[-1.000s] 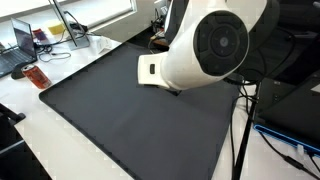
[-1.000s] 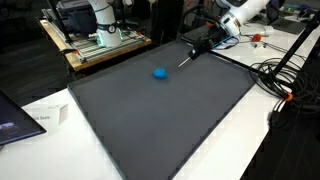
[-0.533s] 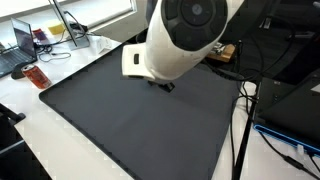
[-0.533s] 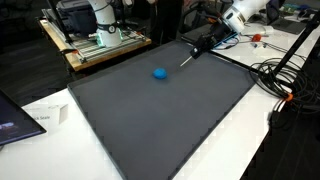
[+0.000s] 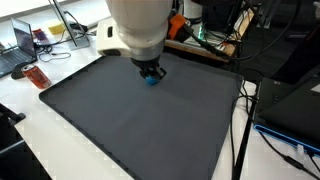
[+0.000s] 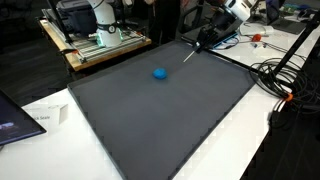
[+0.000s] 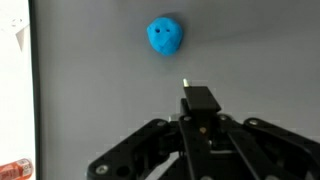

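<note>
The arm (image 5: 138,22) is a smooth, glossy white shell of rounded, barrel-like segments, and in an exterior view a white boxy block juts out at nine o'clock from its lower part. The gripper (image 7: 199,104) is matt black throughout. In the wrist view its angular linkage bars spread toward four and eight o'clock below a small squared block, and in an exterior view it is a dark cluster at six o'clock under the shell.
</note>
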{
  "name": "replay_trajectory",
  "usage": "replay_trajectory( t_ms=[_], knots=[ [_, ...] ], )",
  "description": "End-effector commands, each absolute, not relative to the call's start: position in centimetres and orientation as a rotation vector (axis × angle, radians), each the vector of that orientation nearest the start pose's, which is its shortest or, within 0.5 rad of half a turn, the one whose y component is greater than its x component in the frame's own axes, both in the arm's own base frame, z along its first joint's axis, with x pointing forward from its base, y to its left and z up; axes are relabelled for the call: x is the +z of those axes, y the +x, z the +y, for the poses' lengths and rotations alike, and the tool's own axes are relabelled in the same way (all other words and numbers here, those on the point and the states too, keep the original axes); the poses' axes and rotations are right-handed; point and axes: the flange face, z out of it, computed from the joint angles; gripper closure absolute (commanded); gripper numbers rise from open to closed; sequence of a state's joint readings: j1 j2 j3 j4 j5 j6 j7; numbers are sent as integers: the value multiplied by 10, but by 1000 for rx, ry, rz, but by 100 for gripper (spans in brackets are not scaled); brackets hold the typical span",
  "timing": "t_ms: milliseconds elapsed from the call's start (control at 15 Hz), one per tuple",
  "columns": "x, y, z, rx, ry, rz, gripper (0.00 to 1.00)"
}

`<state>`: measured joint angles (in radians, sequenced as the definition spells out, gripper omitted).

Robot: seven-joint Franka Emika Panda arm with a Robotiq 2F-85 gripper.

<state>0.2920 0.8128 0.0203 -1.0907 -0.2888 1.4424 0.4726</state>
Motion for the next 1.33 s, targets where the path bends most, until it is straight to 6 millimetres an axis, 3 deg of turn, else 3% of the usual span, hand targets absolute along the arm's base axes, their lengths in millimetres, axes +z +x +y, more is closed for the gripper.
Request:
replay_trajectory(
  t_ms=[0, 533, 1267],
  knots=[
    [331, 673, 163, 546, -3420, 189, 97],
    [348, 650, 105, 469, -3291, 132, 97],
    [348, 633, -10, 413, -3079, 68, 97]
  ],
)
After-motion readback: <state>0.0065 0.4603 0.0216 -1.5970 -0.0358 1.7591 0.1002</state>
